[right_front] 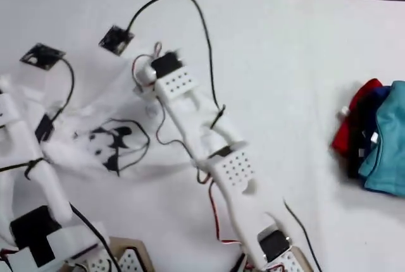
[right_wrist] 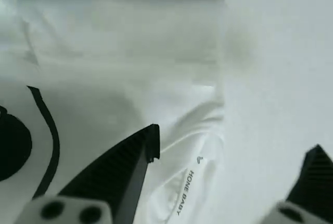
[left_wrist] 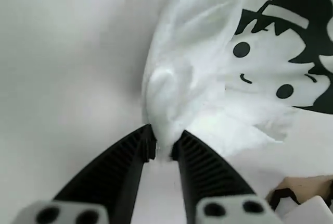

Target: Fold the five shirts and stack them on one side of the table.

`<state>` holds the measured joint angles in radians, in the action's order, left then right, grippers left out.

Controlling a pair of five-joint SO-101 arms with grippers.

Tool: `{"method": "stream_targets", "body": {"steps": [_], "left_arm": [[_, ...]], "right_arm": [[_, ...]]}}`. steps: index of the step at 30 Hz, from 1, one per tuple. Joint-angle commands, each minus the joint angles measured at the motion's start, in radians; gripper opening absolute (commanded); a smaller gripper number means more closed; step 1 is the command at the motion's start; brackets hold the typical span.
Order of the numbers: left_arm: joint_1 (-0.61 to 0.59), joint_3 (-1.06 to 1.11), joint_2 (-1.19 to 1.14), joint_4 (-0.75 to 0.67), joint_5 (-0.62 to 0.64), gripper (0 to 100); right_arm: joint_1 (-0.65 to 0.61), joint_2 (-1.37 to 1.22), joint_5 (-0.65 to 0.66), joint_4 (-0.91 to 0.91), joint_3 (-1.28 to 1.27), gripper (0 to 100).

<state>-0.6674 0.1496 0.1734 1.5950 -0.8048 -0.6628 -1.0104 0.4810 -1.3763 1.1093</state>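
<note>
Pinching a bunched fold of the shirt point(left_wrist: 208, 78), the left end effector point(left_wrist: 162, 148) is closed on cloth right at its tips. The rest of the shirt fans out ahead of it, with the black print point(left_wrist: 291, 41) just beyond the pinch and off to one side. The right end effector point(right_wrist: 235, 146) hangs with its jaws wide apart over what looks like the shirt's neck end. The label point(right_wrist: 183, 193) lies between the jaws, nearer one of them, and no cloth is caught. In the high view the shirt lies on the counter point(right_front: 285, 50) with its length running from the left end effector's pinch toward the right one, so the two sit at opposite ends of it. I judge the coming move turns on the right one: the neck edge lies directly beneath it, so it should only need to drop and close. The pile point(right_front: 374, 136) of coloured shirts lies well apart, out beyond the right arm
</note>
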Motion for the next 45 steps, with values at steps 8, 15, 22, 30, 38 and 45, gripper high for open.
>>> {"method": "stream_targets", "body": {"steps": [8, 15, 22, 30, 38, 45], "left_arm": [[-0.034, -0.452, 0.0, 0.143, 0.094, 26], [-0.032, -0.591, -0.003, 0.166, 0.104, 26], [-0.031, -0.526, -0.006, 0.135, 0.103, 26], [-0.015, -0.34, -0.006, -0.005, 0.104, 26], [-0.005, -0.295, -0.006, -0.029, 0.104, 26], [-0.006, -0.295, -0.006, -0.017, 0.104, 26]], "right_arm": [[-0.028, -0.13, 0.038, -0.205, 0.092, 44.6], [0.059, -0.139, 0.14, -0.39, 0.08, 1.4], [0.242, -0.013, 0.143, -0.39, 0.014, 2.1], [0.335, 0.231, 0.143, -0.381, -0.186, 3.0], [0.34, 0.197, 0.137, -0.111, -0.028, 34.1], [0.337, 0.022, -0.074, 0.186, -0.026, 36.9]]}}
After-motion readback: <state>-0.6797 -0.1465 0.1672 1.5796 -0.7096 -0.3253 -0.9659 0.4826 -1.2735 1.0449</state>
